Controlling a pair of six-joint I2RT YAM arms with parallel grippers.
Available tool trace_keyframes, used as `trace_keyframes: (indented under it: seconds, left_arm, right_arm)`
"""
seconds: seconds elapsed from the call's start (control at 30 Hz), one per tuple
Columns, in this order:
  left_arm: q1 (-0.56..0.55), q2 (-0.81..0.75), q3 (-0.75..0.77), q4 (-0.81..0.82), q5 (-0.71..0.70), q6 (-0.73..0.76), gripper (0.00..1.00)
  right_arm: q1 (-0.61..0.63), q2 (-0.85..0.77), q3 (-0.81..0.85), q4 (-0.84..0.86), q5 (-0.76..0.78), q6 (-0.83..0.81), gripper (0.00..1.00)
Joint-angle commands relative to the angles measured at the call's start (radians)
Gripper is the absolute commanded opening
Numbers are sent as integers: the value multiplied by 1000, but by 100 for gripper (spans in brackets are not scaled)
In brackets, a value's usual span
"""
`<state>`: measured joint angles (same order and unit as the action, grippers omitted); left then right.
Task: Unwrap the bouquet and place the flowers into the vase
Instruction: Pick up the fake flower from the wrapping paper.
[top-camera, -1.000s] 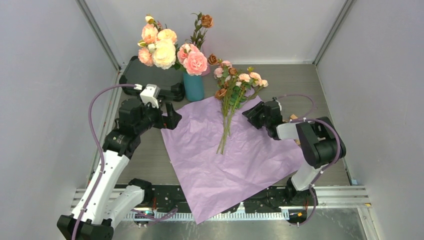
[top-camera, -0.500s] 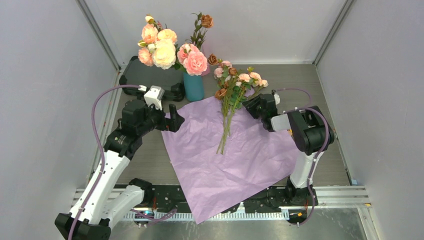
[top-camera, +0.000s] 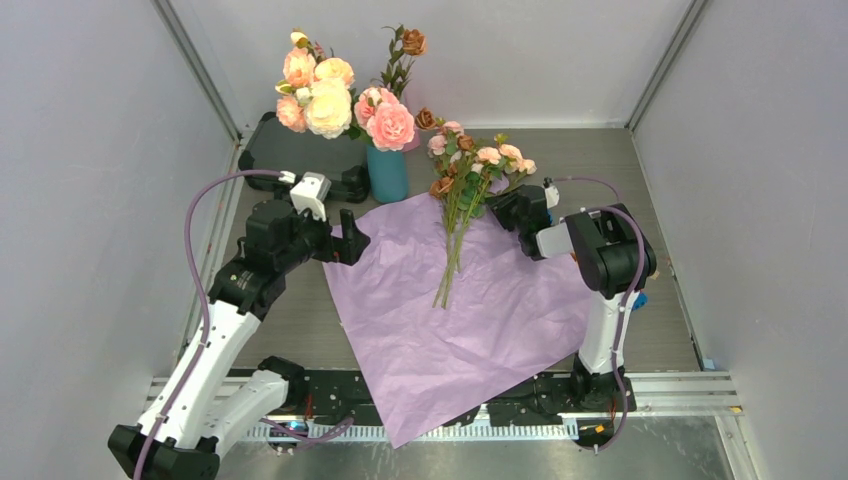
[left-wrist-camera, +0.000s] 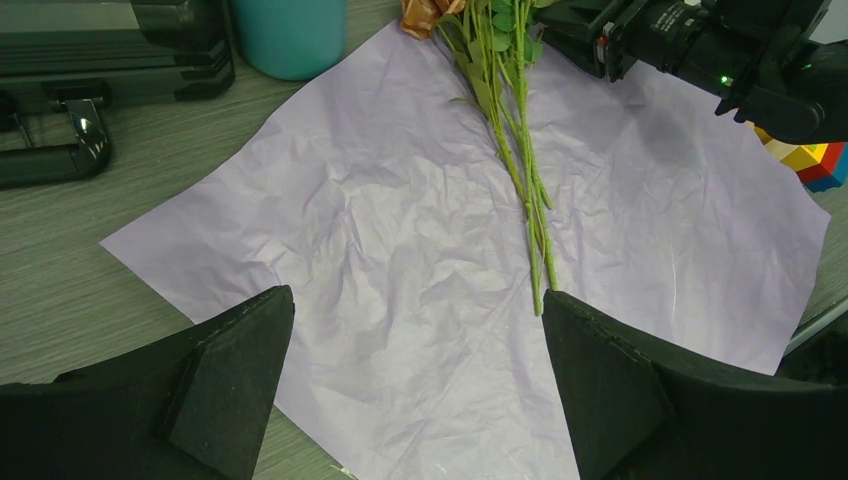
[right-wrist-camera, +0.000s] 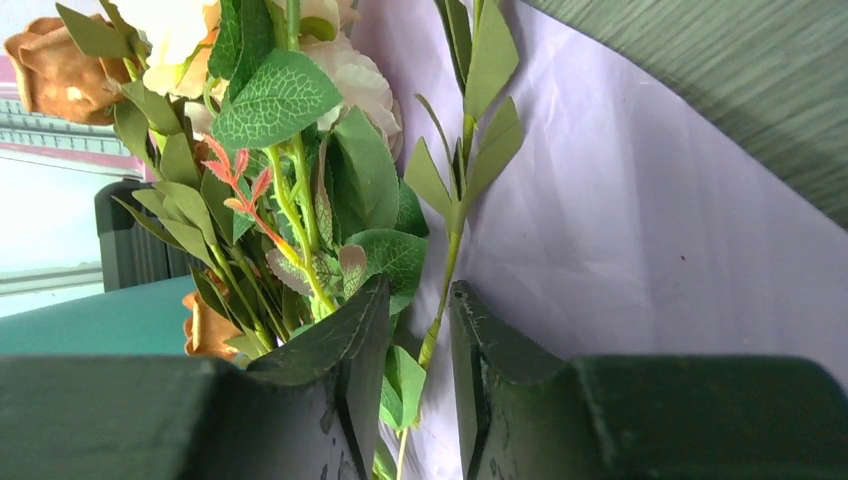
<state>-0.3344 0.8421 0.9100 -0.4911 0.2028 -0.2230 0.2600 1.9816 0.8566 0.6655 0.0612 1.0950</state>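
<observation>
On paper (top-camera: 480, 320): 1 flower bunch (top-camera: 462, 190) | vase beside it | L tool (top-camera: 352, 232) wide | R tool (right-wrist-camera: 420, 300) narrow round stem

Left arm (top-camera: 215, 345) and right arm (top-camera: 600, 338): white link shells, bulky black joint housings, a lilac-purple cable (top-camera: 192, 212) looping along each.

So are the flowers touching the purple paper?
Touching. The left wrist view shows the flowers with their long green stems lying flat on the crinkled purple paper, with no gap underneath.
</observation>
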Motion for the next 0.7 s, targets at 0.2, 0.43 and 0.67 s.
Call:
trace_keyframes:
  seconds: [0.2, 0.43, 0.67]
  left_arm:
    - [-15, -9, 3, -3, -18, 24, 97]
    - [-20, -8, 2, -4, -22, 27, 97]
    - [-23, -6, 4, -6, -28, 30, 97]
  right_arm:
    - [4, 50, 18, 64, 71, 33, 24]
    - [4, 6, -27, 96, 125, 39, 10]
    - [2, -56, -73, 114, 177, 22, 0]
